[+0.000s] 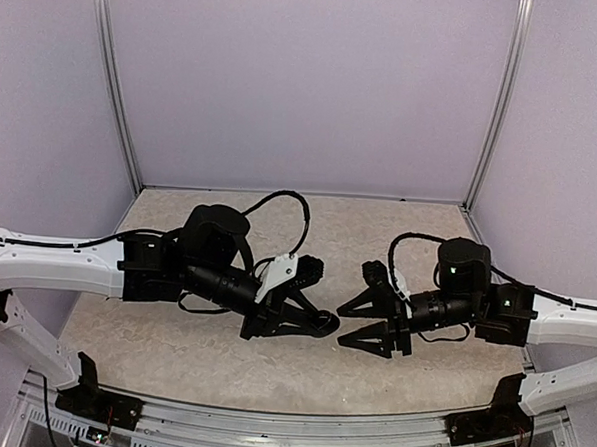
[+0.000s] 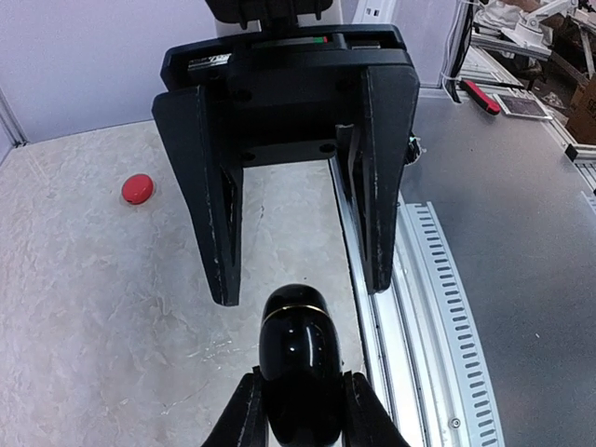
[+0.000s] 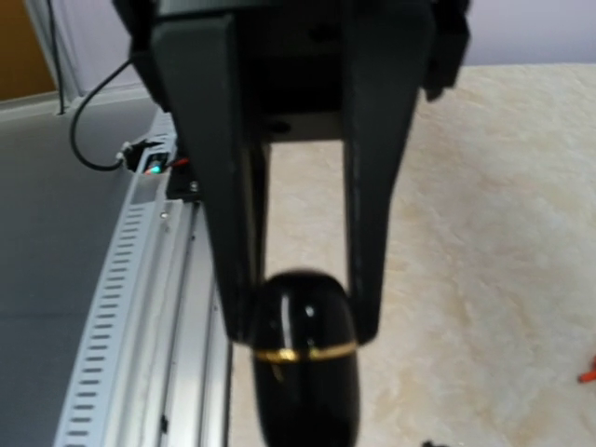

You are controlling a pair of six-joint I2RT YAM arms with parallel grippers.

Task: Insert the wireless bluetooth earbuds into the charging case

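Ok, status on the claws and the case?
Left claw shut on black case. Right claw open, empty, facing it. Small red piece loose on table. Only the case between them.

**Cam layout: 1 overhead, 2 wrist cams head-on**

Top cam is fixed above and behind my 2 bases, tilted down and forward. Wide shot: whole table (image 1: 171, 362), both arms.

Left wrist cam sits close behind my left gripper (image 2: 300, 391) and looks along the fingers toward my right side, near-edge rail (image 2: 424, 307) on its right.

Right wrist cam mirrors it, facing my left side with the rail on its left. Tighter, soft focus.

The 2 wrist views face each other. Left one shows my right gripper (image 2: 300, 291), right one shows my left gripper, both show the same black case (image 2: 298, 358). Top cam covers that meeting spot mid-table.
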